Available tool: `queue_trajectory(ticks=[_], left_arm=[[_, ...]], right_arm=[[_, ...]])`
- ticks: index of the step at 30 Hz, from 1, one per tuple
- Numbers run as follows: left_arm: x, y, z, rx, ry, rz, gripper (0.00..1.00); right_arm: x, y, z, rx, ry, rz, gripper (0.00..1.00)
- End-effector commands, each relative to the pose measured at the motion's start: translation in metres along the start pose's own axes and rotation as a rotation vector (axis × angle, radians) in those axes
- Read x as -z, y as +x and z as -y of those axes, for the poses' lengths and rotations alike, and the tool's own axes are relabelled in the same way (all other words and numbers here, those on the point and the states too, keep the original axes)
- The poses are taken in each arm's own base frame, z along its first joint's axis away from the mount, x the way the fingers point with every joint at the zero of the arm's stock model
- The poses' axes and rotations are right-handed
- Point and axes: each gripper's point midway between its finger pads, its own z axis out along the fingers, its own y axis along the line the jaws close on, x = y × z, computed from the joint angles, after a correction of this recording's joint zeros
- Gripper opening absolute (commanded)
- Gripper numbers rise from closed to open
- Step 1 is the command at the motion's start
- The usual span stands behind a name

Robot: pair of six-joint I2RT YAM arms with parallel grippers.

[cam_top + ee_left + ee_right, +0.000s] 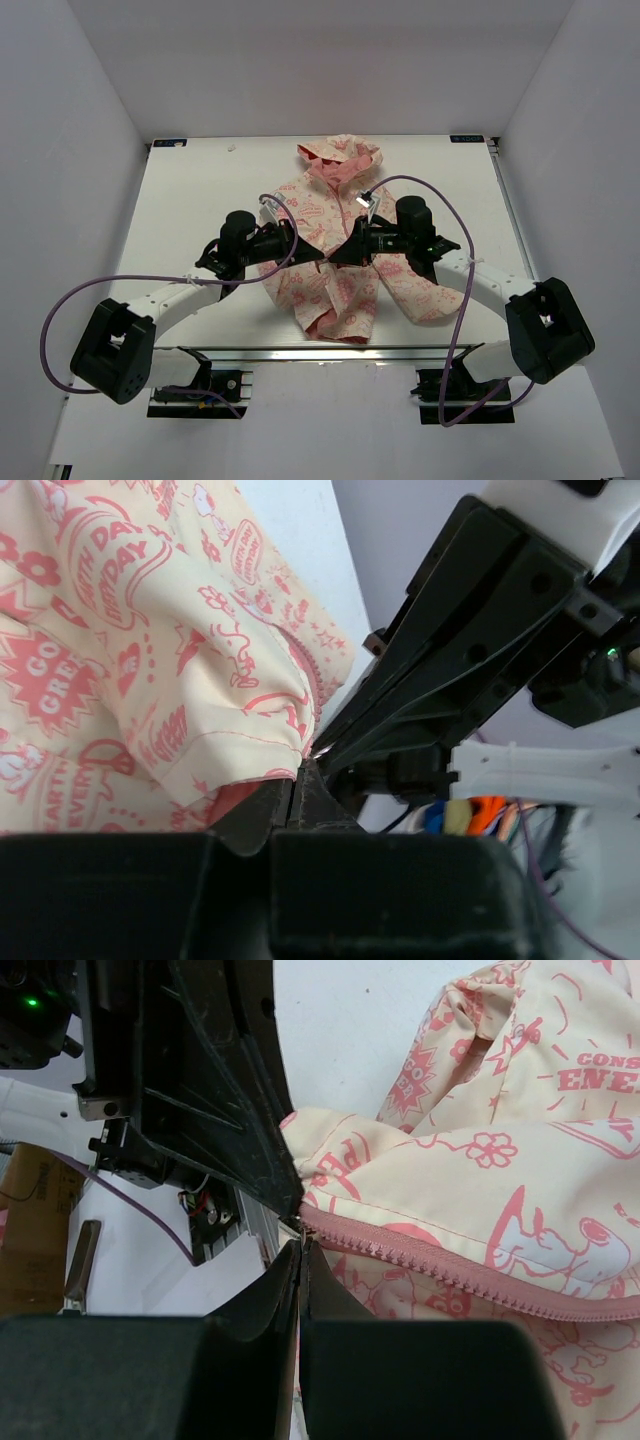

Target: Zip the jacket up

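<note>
The jacket (345,215), cream with pink print and a pink-lined hood, lies on the white table (190,210), hood at the far side. Both grippers meet tip to tip over its front. My left gripper (316,255) is shut on the jacket's front edge, cream hem and pink lining between its tips (293,780). My right gripper (336,257) is shut at the end of the pink zipper strip (450,1272), its tips (301,1247) closed on a small metal piece that looks like the zipper pull (297,1225). The jacket (520,1160) bunches up beside the zipper.
Purple cables (455,290) loop from both arms over the table sides. White walls (80,150) enclose the table on the left, right and back. A metal rail (300,352) runs along the near edge. The jacket's right sleeve (420,295) lies under the right arm.
</note>
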Motion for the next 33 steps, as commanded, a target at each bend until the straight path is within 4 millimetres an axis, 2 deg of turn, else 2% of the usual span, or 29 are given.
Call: queue_trajectory(ticks=[1,5,6,8,9,10,11,13,15,16,19,22,23,24,25,26,27,28,29,31,32,33], left_arm=[[0.0,-0.014,0.02,-0.061,0.042,0.039,0.0],[0.007,-0.011,0.018,-0.076,0.005,0.029,0.0],[0.009,-0.008,0.01,-0.058,-0.042,0.029,0.0],[0.017,-0.008,0.01,-0.077,-0.075,0.037,0.0],[0.021,-0.005,0.004,-0.06,-0.114,0.031,0.0],[0.025,-0.004,0.006,-0.071,-0.118,0.034,0.0],[0.027,-0.003,0.006,-0.073,-0.124,0.034,0.0],[0.034,0.004,-0.002,-0.05,-0.175,0.017,0.0],[0.04,0.007,-0.001,-0.049,-0.185,0.019,0.0],[0.041,0.008,0.0,-0.046,-0.186,0.014,0.0],[0.051,0.015,0.002,-0.033,-0.22,-0.015,0.0],[0.071,0.012,0.014,-0.045,-0.279,-0.009,0.0],[0.079,0.004,0.011,-0.05,-0.338,0.031,0.0],[0.093,0.003,0.018,-0.046,-0.377,0.042,0.0],[0.101,0.001,0.02,-0.049,-0.404,0.058,0.0],[0.113,0.007,0.013,-0.03,-0.471,0.052,0.0],[0.121,0.004,0.019,-0.027,-0.487,0.068,0.0],[0.129,0.005,0.021,-0.024,-0.504,0.077,0.0],[0.14,0.015,0.014,0.013,-0.567,0.052,0.0],[0.157,0.012,0.015,0.027,-0.623,0.106,0.0],[0.167,0.019,0.01,0.047,-0.663,0.105,0.0],[0.173,0.017,0.008,0.06,-0.687,0.135,0.0]], right_arm=[[0.0,-0.017,-0.007,0.054,-0.003,0.054,0.0],[0.001,-0.034,-0.001,0.056,0.065,0.127,0.0],[0.003,-0.04,-0.001,0.061,0.084,0.151,0.0],[0.005,-0.052,0.008,0.084,0.17,0.204,0.0],[0.008,-0.054,0.01,0.093,0.214,0.212,0.0],[0.005,-0.051,0.008,0.118,0.244,0.205,0.0],[0.009,-0.06,0.019,0.16,0.341,0.242,0.0],[0.009,-0.057,0.015,0.186,0.371,0.234,0.0],[0.011,-0.06,0.021,0.212,0.436,0.253,0.0],[0.009,-0.054,0.023,0.217,0.466,0.232,0.0],[0.023,-0.06,0.049,0.204,0.641,0.256,0.0],[0.031,-0.067,0.062,0.221,0.736,0.262,0.0],[0.032,-0.069,0.065,0.228,0.753,0.262,0.0],[0.033,-0.068,0.073,0.235,0.786,0.248,0.0],[0.036,-0.077,0.076,0.242,0.818,0.266,0.0],[0.035,-0.077,0.081,0.242,0.833,0.255,0.0],[0.034,-0.076,0.089,0.241,0.848,0.244,0.0],[0.032,-0.085,0.092,0.249,0.853,0.254,0.0],[0.032,-0.087,0.097,0.246,0.863,0.246,0.0],[0.035,-0.09,0.122,0.228,0.916,0.239,0.0],[0.037,-0.106,0.126,0.238,0.931,0.273,0.0],[0.042,-0.11,0.149,0.226,0.977,0.276,0.0]])
